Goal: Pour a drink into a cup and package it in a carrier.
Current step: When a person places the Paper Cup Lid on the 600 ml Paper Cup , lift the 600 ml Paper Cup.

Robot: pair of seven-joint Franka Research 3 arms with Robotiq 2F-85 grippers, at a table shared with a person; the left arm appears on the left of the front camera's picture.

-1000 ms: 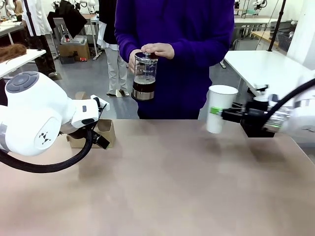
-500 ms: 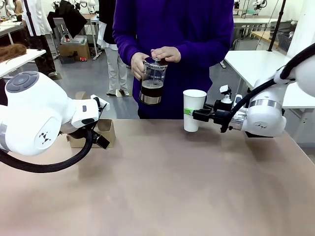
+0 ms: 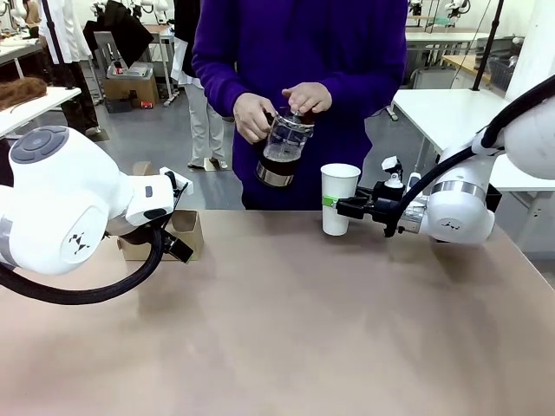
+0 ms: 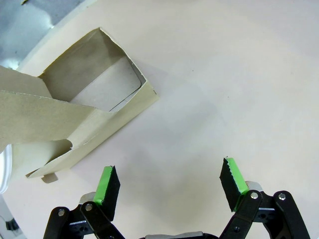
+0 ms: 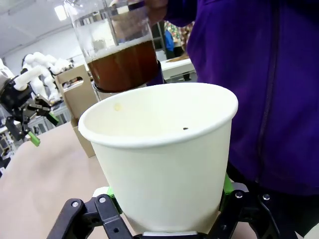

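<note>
Across the tan table (image 3: 303,329), the right gripper (image 3: 340,205) clamps the cup (image 3: 339,192) upright just below the person's tilted glass pot (image 3: 284,137) of drink (image 3: 277,165), presumably for pouring, while the left gripper (image 4: 169,186) hangs spread near the carrier (image 4: 75,114), well left of the cup.

The left arm (image 3: 61,208) is a glossy white, bulbous shell with a round grey cap (image 3: 39,143), a small cluster of black dots and a thick black cable (image 3: 87,293) looped under it. The left gripper (image 4: 169,181) has black linked fingers with silver pivot pins and ribbed green pads (image 4: 105,182). The right arm (image 3: 455,217) is white with a silver band (image 3: 457,187); the right gripper (image 3: 340,204) is black. The person wears a purple long-sleeved top (image 3: 295,43), seemingly zipped down the front.
</note>
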